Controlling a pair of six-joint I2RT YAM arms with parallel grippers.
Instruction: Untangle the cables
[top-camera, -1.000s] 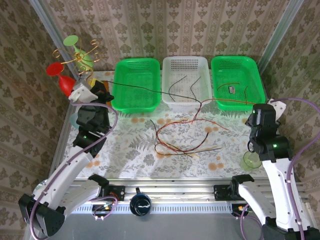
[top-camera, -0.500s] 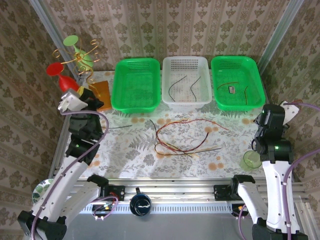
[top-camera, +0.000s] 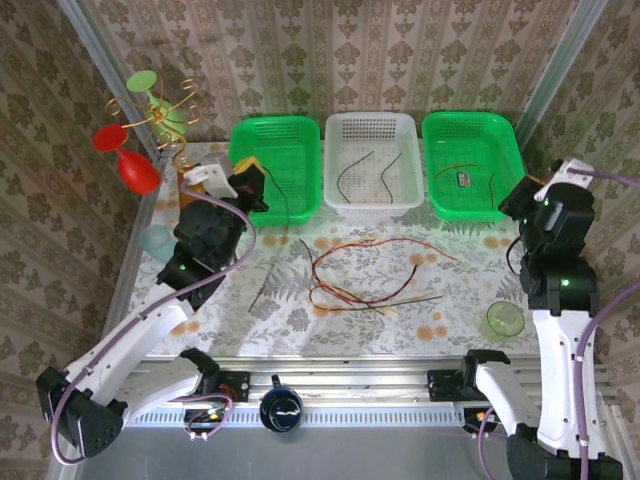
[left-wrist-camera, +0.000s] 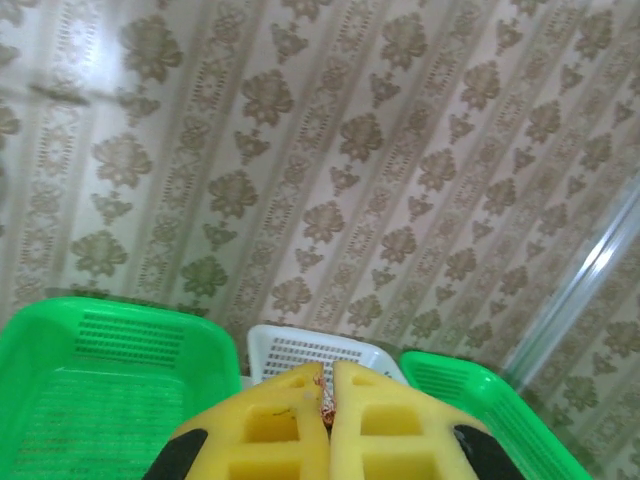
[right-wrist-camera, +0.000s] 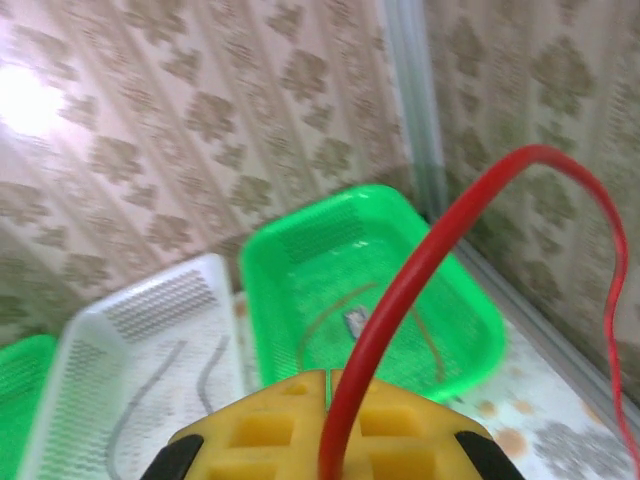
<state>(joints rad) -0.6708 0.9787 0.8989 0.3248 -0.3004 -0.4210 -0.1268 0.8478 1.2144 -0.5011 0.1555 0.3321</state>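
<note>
Where the table meets the back wall, baskets: three in a row, left green basket, white basket, right green basket.
Cables: one loose tangle mid-table, black, red, yellowish; two black strands in the white basket; a few in the right green basket.
Left gripper: pads pressed together on a thin black cable over the left green basket.
Right gripper: pinching one red cable, arching up.
Surface: fern-print tablecloth.
Room: damask wallpaper all round.
</note>
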